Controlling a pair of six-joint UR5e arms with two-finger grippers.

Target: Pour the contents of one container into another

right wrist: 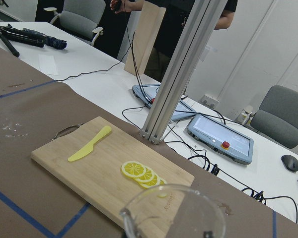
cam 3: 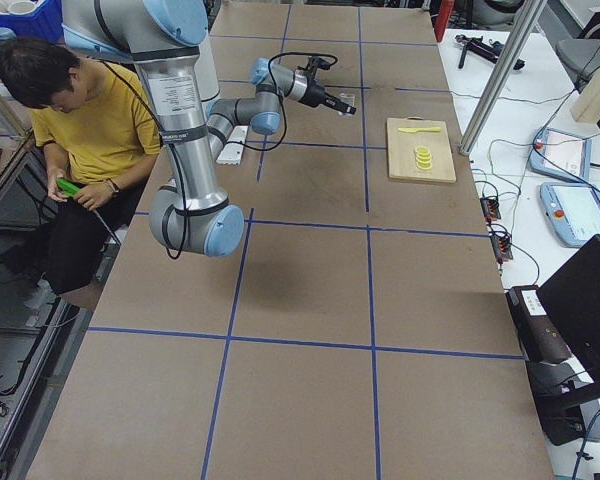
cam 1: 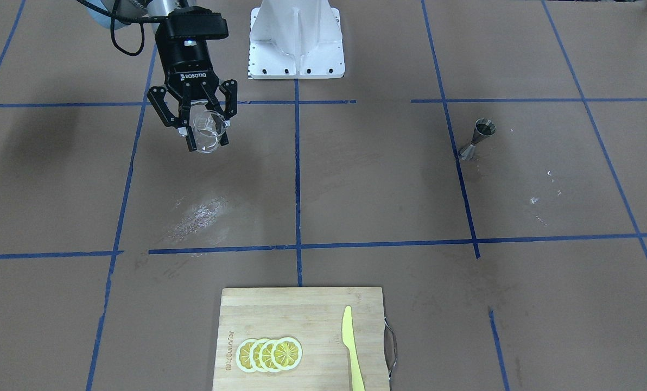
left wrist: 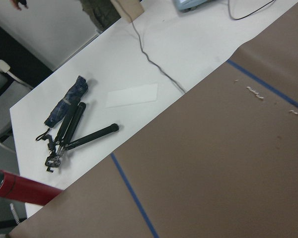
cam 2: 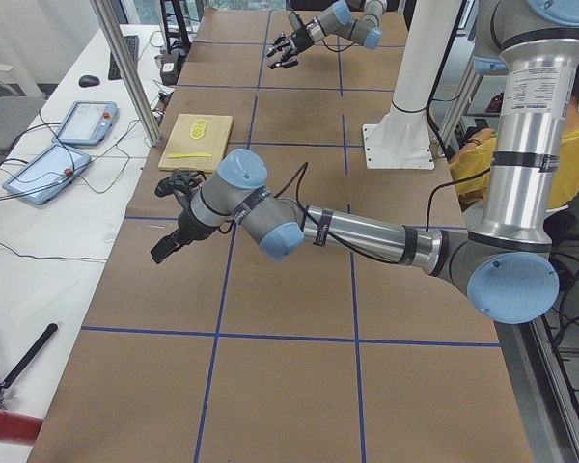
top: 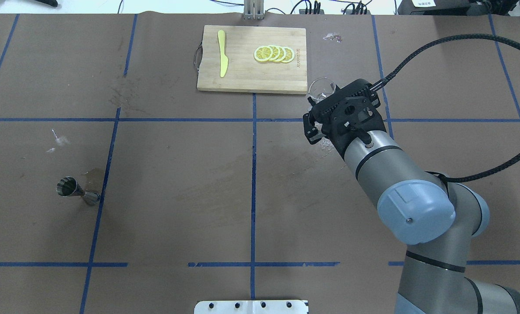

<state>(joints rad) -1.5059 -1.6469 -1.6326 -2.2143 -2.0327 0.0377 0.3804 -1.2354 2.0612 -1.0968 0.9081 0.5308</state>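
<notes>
My right tool [cam 1: 208, 142] is clamped on the small glass beaker [cam 1: 208, 130] and holds it above the worktop [cam 1: 356, 179] on my right side, with a finger on either side of the glass. The steel jigger [cam 1: 478, 139] stands upright on the worktop far over on my left, just beside a blue tape line [cam 1: 462, 179] and well apart from the beaker. My left tool [cam 2: 171, 246] hangs over the worktop; I cannot tell whether its fingers are apart or together. A cutting board [cam 1: 302, 320] with lemon slices [cam 1: 269, 354] and a yellow knife [cam 1: 350, 347] lies at the far edge.
</notes>
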